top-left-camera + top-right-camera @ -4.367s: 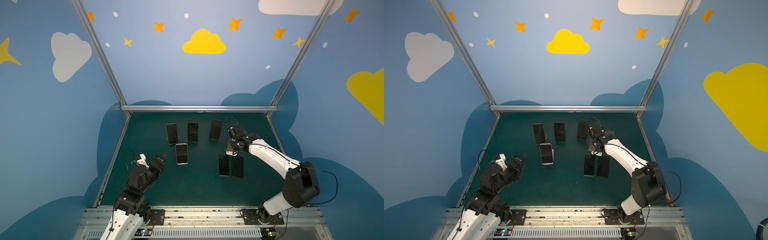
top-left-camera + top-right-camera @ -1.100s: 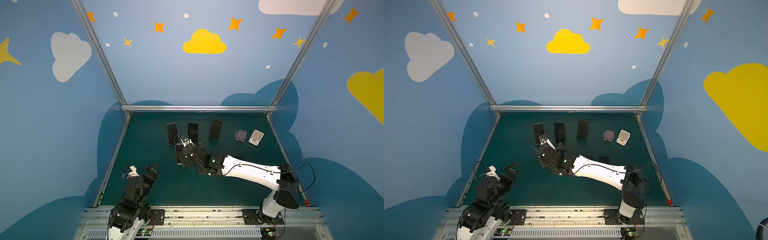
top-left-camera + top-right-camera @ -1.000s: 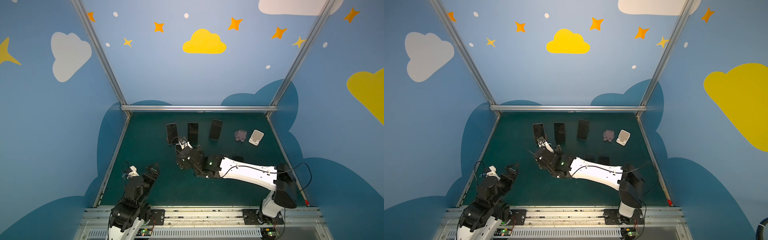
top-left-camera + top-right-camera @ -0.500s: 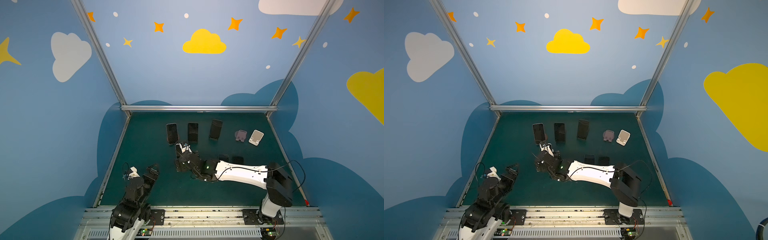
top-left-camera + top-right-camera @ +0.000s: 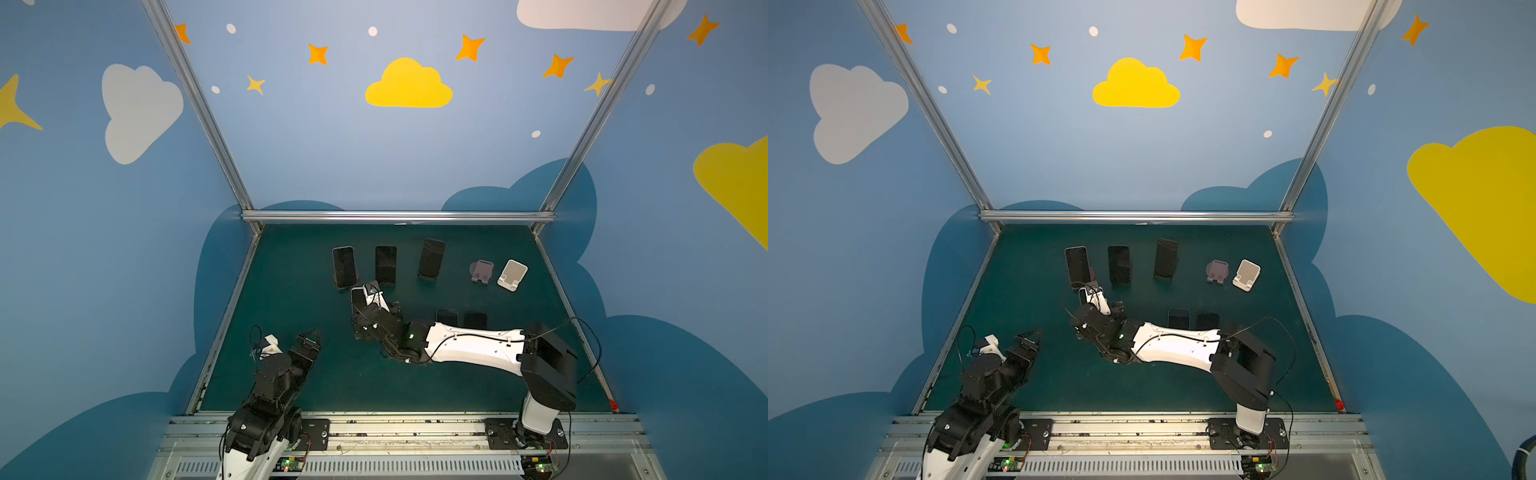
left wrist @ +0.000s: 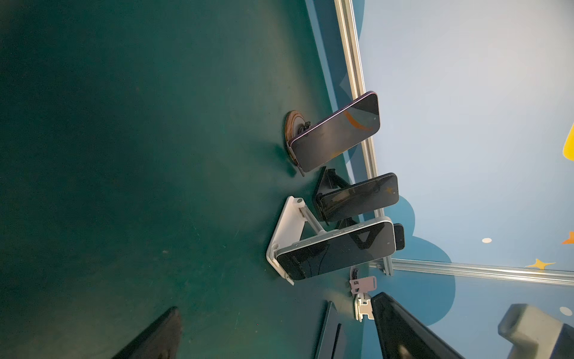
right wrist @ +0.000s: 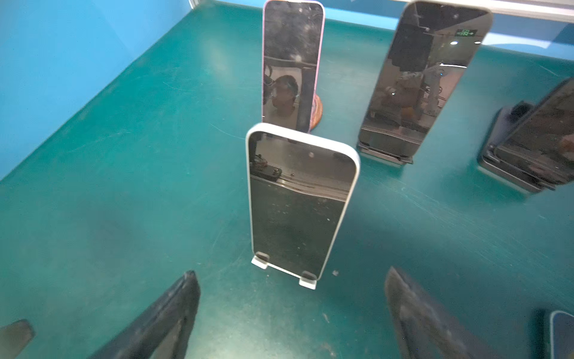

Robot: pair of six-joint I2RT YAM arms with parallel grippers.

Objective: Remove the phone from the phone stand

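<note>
A white-framed phone leans upright on a small white phone stand left of the mat's middle. My right gripper is open just in front of it, with one finger on each side of the stand's foot and touching nothing. In both top views the right gripper covers most of that phone. The left gripper is open and empty at the front left. From its wrist I see the phone and stand side-on.
Three more phones stand on stands along the back: a pink-edged one on a round wooden base, and two black ones. An empty purple stand and an empty white stand sit back right. Two phones lie flat behind the right forearm.
Over the last second the right arm's elbow has swung down and forward while its gripper settled low in front of the white phone. Four seconds ago it was at the back right.
</note>
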